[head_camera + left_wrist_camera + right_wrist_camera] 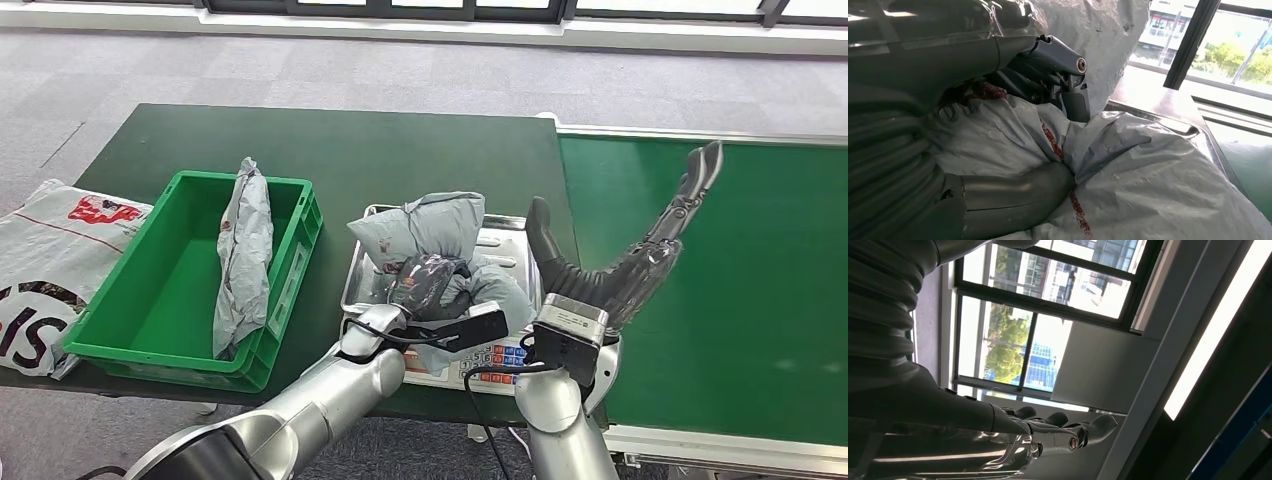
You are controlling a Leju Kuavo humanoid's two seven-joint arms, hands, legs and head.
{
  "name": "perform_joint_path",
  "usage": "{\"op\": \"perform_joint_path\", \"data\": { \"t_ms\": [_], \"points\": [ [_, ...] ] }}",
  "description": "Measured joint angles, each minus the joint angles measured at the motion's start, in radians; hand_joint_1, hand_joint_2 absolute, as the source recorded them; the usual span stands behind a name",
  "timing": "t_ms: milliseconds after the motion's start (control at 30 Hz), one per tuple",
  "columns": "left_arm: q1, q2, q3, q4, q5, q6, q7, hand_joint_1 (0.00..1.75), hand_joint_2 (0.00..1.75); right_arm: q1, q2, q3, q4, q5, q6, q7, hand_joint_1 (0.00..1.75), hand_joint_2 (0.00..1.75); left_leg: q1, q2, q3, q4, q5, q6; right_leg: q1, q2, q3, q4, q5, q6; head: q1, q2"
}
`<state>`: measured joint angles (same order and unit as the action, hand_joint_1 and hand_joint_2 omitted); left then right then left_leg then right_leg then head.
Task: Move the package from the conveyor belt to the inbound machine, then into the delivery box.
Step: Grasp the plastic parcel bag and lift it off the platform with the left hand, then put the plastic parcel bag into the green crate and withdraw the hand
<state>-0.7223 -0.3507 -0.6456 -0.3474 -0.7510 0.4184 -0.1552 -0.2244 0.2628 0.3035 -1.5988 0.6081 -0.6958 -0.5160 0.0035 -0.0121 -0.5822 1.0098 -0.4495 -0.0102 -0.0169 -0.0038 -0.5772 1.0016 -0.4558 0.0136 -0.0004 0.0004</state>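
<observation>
The left robot hand (428, 285) is closed around a grey poly-mailer package (440, 235), thumb (1018, 187) and fingers (1068, 75) pressed into the crumpled film in the left wrist view. The package lies on the steel weighing tray (355, 270) of the inbound machine (480, 352), whose keypad shows at the package's 6 o'clock. The right robot hand (640, 255) is released, fingers spread and raised over the green conveyor belt (720, 280) at the package's 3 o'clock, holding nothing.

The belt-to-machine leg looks done; the step in hand appears to be the pick-up from the tray for the delivery box. That green plastic crate (130, 345) sits on the dark bench (330, 140) at the package's 9 o'clock, already holding another grey parcel (243, 255).

The next move probably calls for a firm enough hold on slippery, saggy film, a lift clear of the tray lip and crate wall, then a carry toward 9 o'clock. The slack bag could snag or slip.
</observation>
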Motion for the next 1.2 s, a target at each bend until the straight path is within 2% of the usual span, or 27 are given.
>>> {"op": "perform_joint_path", "data": {
  "t_ms": [133,267,467,633,1000,1067,1100,1200],
  "points": [
    [0.015,0.012,0.028,-0.031,-0.044,0.166,0.0,1.75,1.75,0.015,0.0,-0.008,-0.006,0.019,0.0,0.003,0.0,1.75,0.0,0.0,-0.002,0.0,0.0,-0.001,0.0,0.001,-0.003,0.0,0.0,0.0,0.0,0.0],
    [0.044,0.049,0.121,-0.157,-0.191,0.263,0.02,1.75,1.75,0.034,0.0,-0.025,-0.017,0.024,0.0,-0.003,0.0,1.75,0.0,0.002,-0.005,0.0,0.001,-0.001,0.0,0.002,-0.007,0.001,0.001,-0.001,0.0,0.0],
    [0.132,0.079,0.302,-0.416,-0.421,0.275,0.049,1.75,1.75,0.046,-0.002,-0.034,-0.02,0.02,0.0,-0.006,0.0,1.75,0.0,0.004,-0.008,0.0,0.001,-0.001,0.0,0.004,-0.01,0.001,0.001,-0.001,0.0,0.0],
    [0.196,0.084,0.418,-0.555,-0.489,0.276,0.03,1.75,1.75,0.058,-0.006,-0.034,-0.02,0.01,0.0,-0.009,0.0,1.75,0.0,0.004,-0.01,0.0,0.001,-0.001,0.0,0.004,-0.013,0.001,0.001,-0.001,0.0,0.0],
    [0.252,0.083,0.513,-0.675,-0.605,0.276,0.052,1.75,1.75,0.063,-0.008,-0.032,-0.023,0.006,0.0,-0.005,0.0,1.75,0.0,0.004,-0.011,0.0,0.001,-0.001,0.0,0.004,-0.013,0.001,0.001,-0.001,0.0,0.0],
    [0.262,0.087,0.524,-0.705,-0.676,0.276,0.105,1.75,1.75,0.064,-0.008,-0.031,-0.024,0.006,0.0,-0.005,0.0,1.75,0.0,0.004,-0.011,0.0,0.001,-0.001,0.0,0.004,-0.013,0.001,0.001,-0.001,0.0,0.0],
    [0.267,0.097,0.525,-0.728,-0.709,0.276,0.157,1.75,1.75,0.064,-0.008,-0.03,-0.024,0.005,0.0,-0.005,0.0,1.75,0.0,0.004,-0.011,0.0,0.001,-0.001,0.0,0.004,-0.014,0.002,0.001,-0.001,0.0,0.0],
    [0.271,0.172,0.498,-0.82,-0.741,0.276,0.386,1.75,1.75,0.064,-0.009,-0.026,-0.024,-0.003,0.0,-0.004,0.0,1.75,0.0,0.008,-0.011,0.0,0.001,-0.002,0.001,0.008,-0.016,0.002,0.001,-0.002,0.0,0.0]
  ]
}}
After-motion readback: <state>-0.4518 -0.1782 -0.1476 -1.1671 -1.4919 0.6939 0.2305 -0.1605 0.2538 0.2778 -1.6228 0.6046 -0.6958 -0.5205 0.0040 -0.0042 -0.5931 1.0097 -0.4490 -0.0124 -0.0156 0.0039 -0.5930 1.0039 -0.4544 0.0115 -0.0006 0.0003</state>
